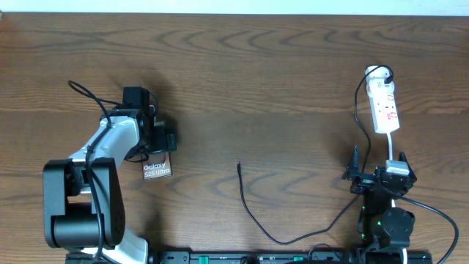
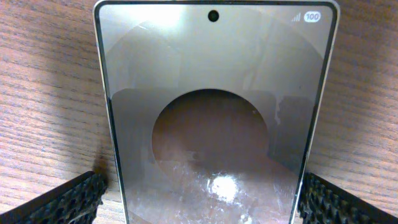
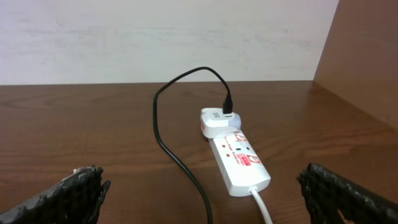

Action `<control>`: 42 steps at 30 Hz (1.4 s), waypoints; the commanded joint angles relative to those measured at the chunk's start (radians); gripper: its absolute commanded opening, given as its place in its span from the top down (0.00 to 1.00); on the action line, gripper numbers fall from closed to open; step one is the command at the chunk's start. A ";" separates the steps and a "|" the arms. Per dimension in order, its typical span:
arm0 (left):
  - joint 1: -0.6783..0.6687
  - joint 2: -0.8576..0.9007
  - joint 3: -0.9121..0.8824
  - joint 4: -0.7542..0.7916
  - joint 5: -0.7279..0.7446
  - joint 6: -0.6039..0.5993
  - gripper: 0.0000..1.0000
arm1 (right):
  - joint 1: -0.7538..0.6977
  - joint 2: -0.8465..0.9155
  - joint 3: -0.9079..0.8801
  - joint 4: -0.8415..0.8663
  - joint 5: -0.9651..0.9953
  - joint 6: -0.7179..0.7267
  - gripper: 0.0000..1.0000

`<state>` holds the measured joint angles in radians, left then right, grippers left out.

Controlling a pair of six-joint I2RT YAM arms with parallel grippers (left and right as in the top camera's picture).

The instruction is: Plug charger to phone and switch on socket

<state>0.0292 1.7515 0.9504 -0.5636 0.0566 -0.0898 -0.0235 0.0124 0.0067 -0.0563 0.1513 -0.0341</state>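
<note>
The phone lies flat on the table at the left, its lettered end showing. In the left wrist view the phone fills the frame, with a dark circle on the screen. My left gripper is open and straddles the phone's other end, one finger on each side. The charger cable lies loose, its plug tip mid-table and apart from the phone. It runs up to the white socket strip at the far right. My right gripper is open and empty, just short of the socket.
The charger cable loops into the white adapter at the strip's far end. The strip's white cord runs toward my right gripper. A wooden side wall stands at the right. The arm bases stand along the front edge.
</note>
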 commanded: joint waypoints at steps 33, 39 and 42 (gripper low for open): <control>0.002 0.072 -0.014 0.014 0.011 0.003 0.21 | 0.018 -0.004 -0.001 -0.004 0.007 -0.008 0.01; 0.002 0.072 -0.014 0.014 0.014 0.003 0.30 | 0.018 -0.004 -0.001 -0.004 0.007 -0.008 0.01; 0.002 0.072 -0.014 0.014 0.014 0.003 0.33 | 0.018 -0.004 -0.001 -0.004 0.007 -0.008 0.01</control>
<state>0.0299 1.7618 0.9619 -0.5472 0.0559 -0.0856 -0.0235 0.0124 0.0067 -0.0563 0.1513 -0.0341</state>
